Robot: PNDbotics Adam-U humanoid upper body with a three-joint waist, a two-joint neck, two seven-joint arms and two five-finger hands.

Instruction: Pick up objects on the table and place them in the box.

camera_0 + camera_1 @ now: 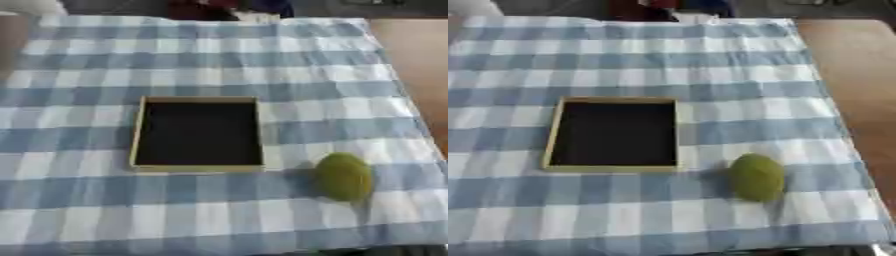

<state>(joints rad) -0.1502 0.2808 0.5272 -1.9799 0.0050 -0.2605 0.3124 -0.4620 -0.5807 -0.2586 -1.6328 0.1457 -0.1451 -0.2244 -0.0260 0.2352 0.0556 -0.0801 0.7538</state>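
One green rounded fruit (343,176) lies on the counter's checked cloth (219,60), just beside the box (198,168). We see neither robot hand; rounded, it may roll when touched.

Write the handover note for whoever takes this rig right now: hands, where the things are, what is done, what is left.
Hands: neither the left nor the right hand shows in either eye view.
Things: the box, tan-rimmed with a dark inside, sits open on the blue and white checked cloth near the middle. Nothing can be seen lying in it. One green rounded object lies on the cloth just off the box's near right corner, apart from the rim.
Done: nothing is in the box yet.
Left: pick up the green object and place it in the box. The right hand is probably the nearer one.
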